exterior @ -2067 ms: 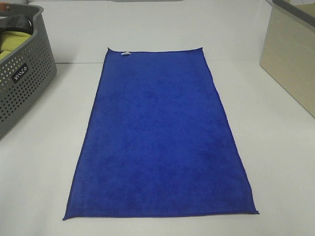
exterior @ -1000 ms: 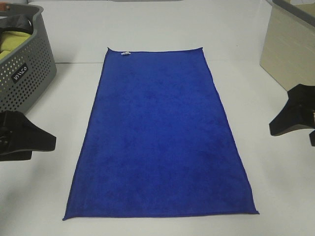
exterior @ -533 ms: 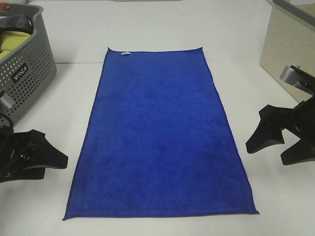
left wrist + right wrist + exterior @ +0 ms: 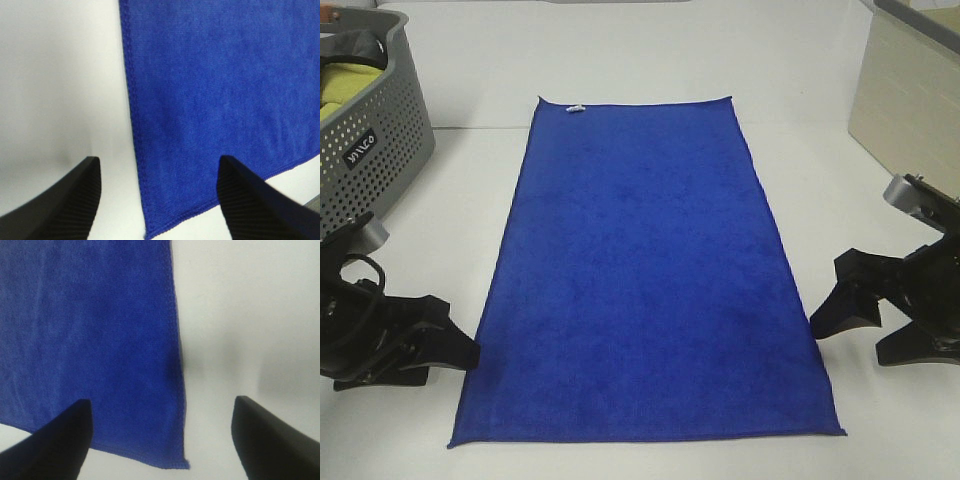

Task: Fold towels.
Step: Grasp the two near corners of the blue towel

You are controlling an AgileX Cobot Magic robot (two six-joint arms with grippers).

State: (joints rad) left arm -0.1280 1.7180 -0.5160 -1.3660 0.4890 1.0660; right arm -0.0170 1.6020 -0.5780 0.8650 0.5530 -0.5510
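Note:
A royal-blue towel (image 4: 645,270) lies flat and unfolded on the white table, its long side running away from me, with a small white tag (image 4: 575,108) at the far left corner. My left gripper (image 4: 445,360) is open just off the towel's near-left edge. My right gripper (image 4: 845,342) is open beside the near-right edge. In the left wrist view the open left gripper (image 4: 157,160) straddles the hem of the towel (image 4: 215,75) near its corner. The right wrist view shows the right gripper (image 4: 162,401) spanning the other hem of the towel (image 4: 90,315). Neither holds anything.
A grey perforated basket (image 4: 370,150) stands at the far left, holding a yellow-green cloth (image 4: 345,85) and a dark cloth (image 4: 355,45). A beige box (image 4: 910,120) stands at the far right. White table (image 4: 640,50) stretches beyond the towel.
Both arms came in from the sides and moved toward the towel's near corners. The towel has not moved.

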